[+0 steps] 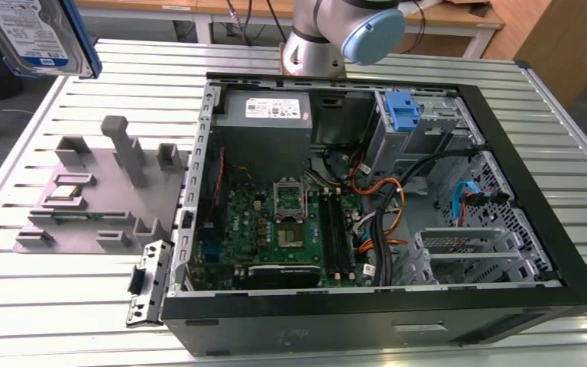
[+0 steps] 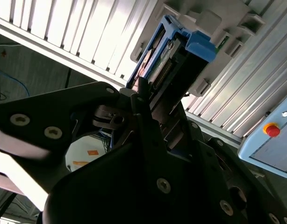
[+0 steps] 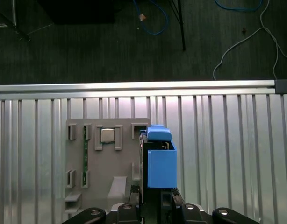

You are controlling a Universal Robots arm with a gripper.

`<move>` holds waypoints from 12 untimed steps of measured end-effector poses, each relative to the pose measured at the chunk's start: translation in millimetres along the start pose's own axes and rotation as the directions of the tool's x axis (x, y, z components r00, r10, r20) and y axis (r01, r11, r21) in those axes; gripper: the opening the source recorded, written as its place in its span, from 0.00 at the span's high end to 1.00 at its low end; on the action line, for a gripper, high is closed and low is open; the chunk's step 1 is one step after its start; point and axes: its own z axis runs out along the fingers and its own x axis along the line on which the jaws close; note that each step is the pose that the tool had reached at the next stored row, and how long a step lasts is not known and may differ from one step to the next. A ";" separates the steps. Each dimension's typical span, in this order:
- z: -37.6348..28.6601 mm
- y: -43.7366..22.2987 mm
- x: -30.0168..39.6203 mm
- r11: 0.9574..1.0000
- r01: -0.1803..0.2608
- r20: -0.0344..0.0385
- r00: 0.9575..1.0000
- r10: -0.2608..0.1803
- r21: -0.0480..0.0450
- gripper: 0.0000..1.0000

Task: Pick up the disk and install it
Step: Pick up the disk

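Currently the fingers (image 2: 144,105) are clamped on the disk (image 1: 43,34), held high above the grey fixture (image 1: 79,229) on the bench (image 1: 59,298), well apart from the open computer case (image 1: 375,315); carry it squarely, clamped firmly, clear of the case wall.

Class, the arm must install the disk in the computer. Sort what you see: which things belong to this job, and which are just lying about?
Belongs to the job:
silver rectangular disk with blue plastic rails, gripped in the black hand
open black metal computer case

Lying about:
grey plastic parts holder on the slatted metal table
grey metal power-supply box inside the case
red round button
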 end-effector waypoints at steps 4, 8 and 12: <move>-0.1 0.0 0.0 1.000 0.000 0.000 1.000 0.000 0.000 0.65; -0.1 -1.1 0.0 1.000 0.000 0.002 1.000 0.000 0.000 0.65; -0.2 -4.5 -0.2 1.000 0.000 0.005 1.000 0.000 0.000 0.65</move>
